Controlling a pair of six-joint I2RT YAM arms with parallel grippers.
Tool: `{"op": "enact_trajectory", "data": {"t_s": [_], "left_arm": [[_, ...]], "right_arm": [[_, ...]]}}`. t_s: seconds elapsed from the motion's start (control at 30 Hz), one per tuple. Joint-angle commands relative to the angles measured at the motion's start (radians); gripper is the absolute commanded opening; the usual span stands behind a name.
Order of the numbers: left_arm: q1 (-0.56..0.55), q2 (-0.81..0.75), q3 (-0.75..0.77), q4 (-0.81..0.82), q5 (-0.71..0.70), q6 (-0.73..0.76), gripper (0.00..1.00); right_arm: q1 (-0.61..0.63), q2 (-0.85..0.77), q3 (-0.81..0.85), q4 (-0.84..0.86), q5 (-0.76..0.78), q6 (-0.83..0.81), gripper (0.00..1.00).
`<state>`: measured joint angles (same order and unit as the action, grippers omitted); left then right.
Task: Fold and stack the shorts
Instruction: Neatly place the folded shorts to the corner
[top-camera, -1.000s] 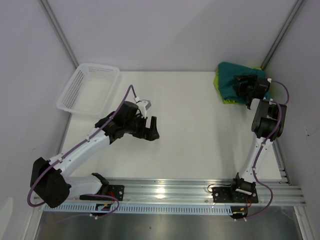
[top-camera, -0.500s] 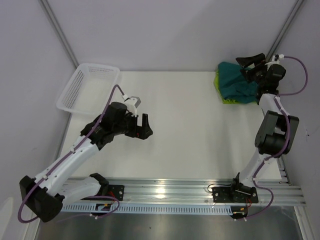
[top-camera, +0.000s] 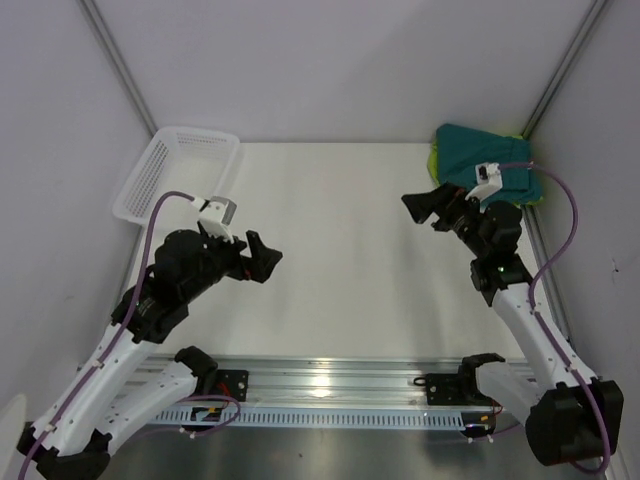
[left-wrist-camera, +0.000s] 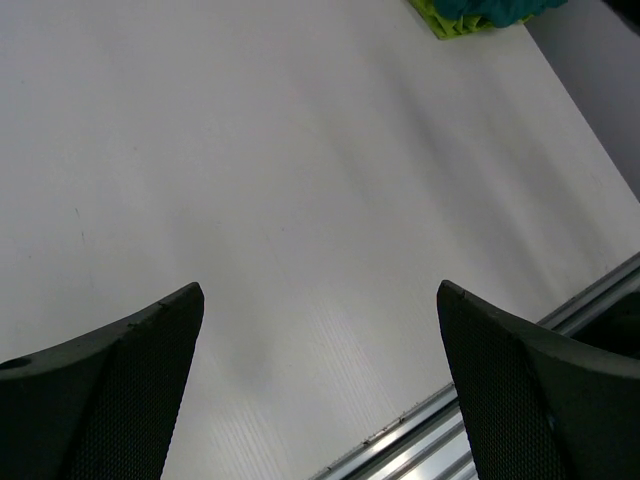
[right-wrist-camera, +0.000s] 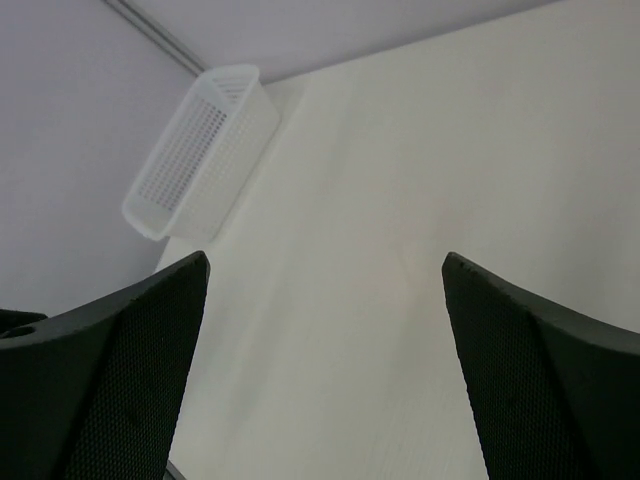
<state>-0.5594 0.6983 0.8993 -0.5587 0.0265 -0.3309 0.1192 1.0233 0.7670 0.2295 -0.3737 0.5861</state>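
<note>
In the top view, both pairs of shorts sit in one pile at the far right corner of the table (top-camera: 360, 270). The dark teal shorts (top-camera: 478, 165) lie on top of the lime green shorts (top-camera: 436, 165), which peek out at the pile's left edge. The pile is wider than it is deep, so its long side runs along the back edge. I cannot tell which way the waistbands point.

My left wrist camera catches only a corner of that pile at the top of its view. My right wrist camera misses the shorts and shows the white mesh basket (right-wrist-camera: 200, 150) from the side. Only the top view looks down through the basket's open top, and there I see just its own mesh bottom.

The left gripper (top-camera: 265, 258) has its fingers spread wide with only table between them. The right gripper (top-camera: 422, 208) is near the pile, also spread wide, holding nothing.
</note>
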Motion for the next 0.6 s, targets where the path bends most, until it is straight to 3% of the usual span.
{"op": "enact_trajectory", "data": {"t_s": [0.0, 0.13, 0.23, 0.37, 0.57], "left_arm": [[0.009, -0.043, -0.013, 0.037, -0.054, 0.038, 0.99], [0.009, -0.14, -0.049, 0.052, -0.089, 0.046, 0.99], [0.009, -0.197, -0.08, 0.059, -0.109, 0.058, 0.99], [0.009, -0.217, -0.095, -0.009, -0.143, 0.102, 0.99], [0.009, -0.307, -0.155, 0.046, -0.108, 0.104, 0.99]], "right_arm": [[0.071, -0.098, -0.08, -0.119, 0.151, -0.12, 1.0], [0.216, -0.198, -0.19, -0.162, 0.286, -0.193, 1.0], [0.247, -0.258, -0.265, -0.19, 0.36, -0.203, 1.0], [0.252, -0.304, -0.324, -0.194, 0.36, -0.204, 0.99], [0.254, -0.298, -0.379, -0.138, 0.323, -0.183, 0.99]]}}
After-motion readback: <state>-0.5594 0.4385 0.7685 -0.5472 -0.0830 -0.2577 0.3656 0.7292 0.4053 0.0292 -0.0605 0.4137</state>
